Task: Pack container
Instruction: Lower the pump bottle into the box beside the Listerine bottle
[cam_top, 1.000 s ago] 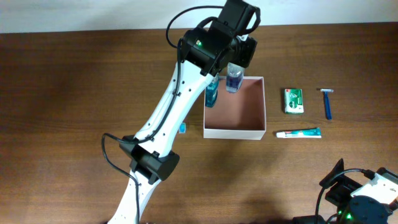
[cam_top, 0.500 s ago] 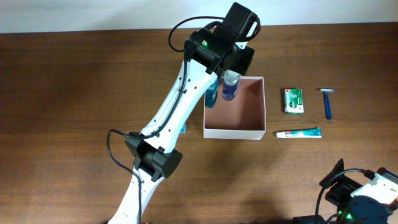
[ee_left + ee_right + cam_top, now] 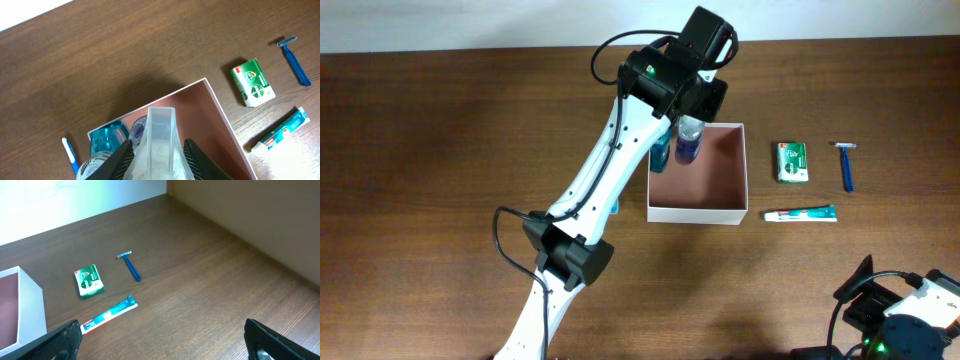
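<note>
Pinching a clear bottle (image 3: 160, 122) in the left hand (image 3: 159, 150), over the far left corner of the container (image 3: 698, 213), just beside a teal bottle (image 3: 660, 155) standing inside it. Holding the right hand (image 3: 161, 330) spread wide above the surface (image 3: 440, 150), gripping nothing. Showing the container sitting mid-surface, a green box (image 3: 792, 162), blue razor (image 3: 846, 168) and toothpaste tube (image 3: 801, 213) lying apart to its right, a blue toothbrush (image 3: 70, 156) just beside its left wall.

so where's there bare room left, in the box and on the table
In the container, near and right floor bare; far-left corner crowded by teal bottle, clear bottle and left end effector. The table is bare left of the arm and in front of the container; soap box, razor, toothpaste crowd its right.
</note>
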`<action>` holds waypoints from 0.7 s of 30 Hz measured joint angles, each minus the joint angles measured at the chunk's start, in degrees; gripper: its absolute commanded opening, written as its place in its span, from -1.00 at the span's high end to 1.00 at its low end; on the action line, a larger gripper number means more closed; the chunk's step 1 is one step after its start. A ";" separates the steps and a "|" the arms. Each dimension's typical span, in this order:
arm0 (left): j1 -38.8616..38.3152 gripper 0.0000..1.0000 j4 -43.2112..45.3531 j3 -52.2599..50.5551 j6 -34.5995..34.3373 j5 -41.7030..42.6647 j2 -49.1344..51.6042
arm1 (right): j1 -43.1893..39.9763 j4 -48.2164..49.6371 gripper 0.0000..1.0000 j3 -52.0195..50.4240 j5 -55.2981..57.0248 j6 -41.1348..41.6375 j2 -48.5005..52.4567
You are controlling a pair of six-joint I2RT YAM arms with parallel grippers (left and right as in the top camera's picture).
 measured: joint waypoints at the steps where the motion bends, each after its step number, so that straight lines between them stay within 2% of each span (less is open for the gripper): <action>1: 0.00 0.34 0.00 0.00 0.00 0.00 0.00 | 0.00 0.00 -0.98 0.00 0.00 0.02 0.00; 21: 0.00 0.33 -0.17 -0.22 0.00 0.02 2.95 | 0.00 0.00 -0.98 0.00 0.00 0.02 0.00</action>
